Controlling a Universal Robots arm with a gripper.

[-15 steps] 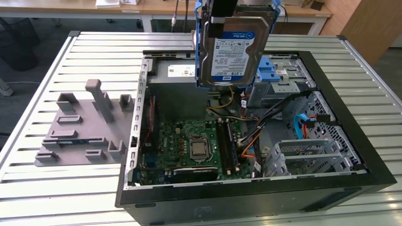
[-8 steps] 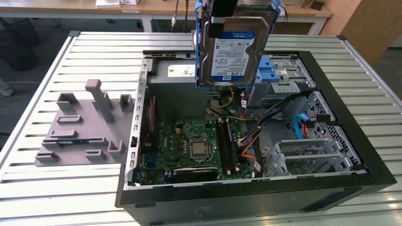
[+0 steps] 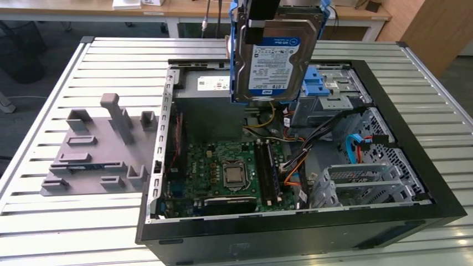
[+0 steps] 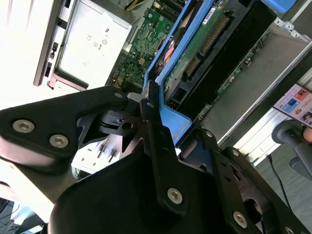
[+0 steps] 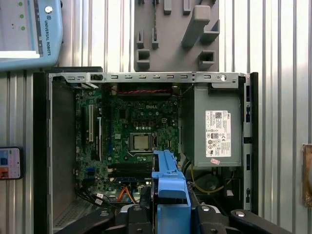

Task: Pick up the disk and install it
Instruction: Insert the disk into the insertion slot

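My hand (image 3: pixel 262 16) is closed on the disk (image 3: pixel 277 55). My fingers (image 4: pixel 151 112) are pinched tight on the blue rail frame at its upper end, so the disk hangs upright beneath my hand, its label facing out in the exterior view. I hold it in the air above the open case (image 3: pixel 296 230), and it touches none of it.

In the second wrist view, the disk's green circuit side and connector edge run away from my fingers, with the blue frame alongside.

Below the disk are the power supply (image 3: pixel 210 88) with its white sticker and the drive bay (image 3: pixel 344 91) with its blue latch. I cannot tell which of the two its lower edge hangs over. Further down from my hand, the motherboard (image 5: pixel 131 131) lies flat in the case, with the bare processor (image 5: pixel 141 142) in its middle.

The case lies on its side on the slatted desk (image 3: pixel 111 61). Beside the case, away from my hand toward the exterior view's left, a grey fixture (image 3: pixel 99 149) sits on the desk.
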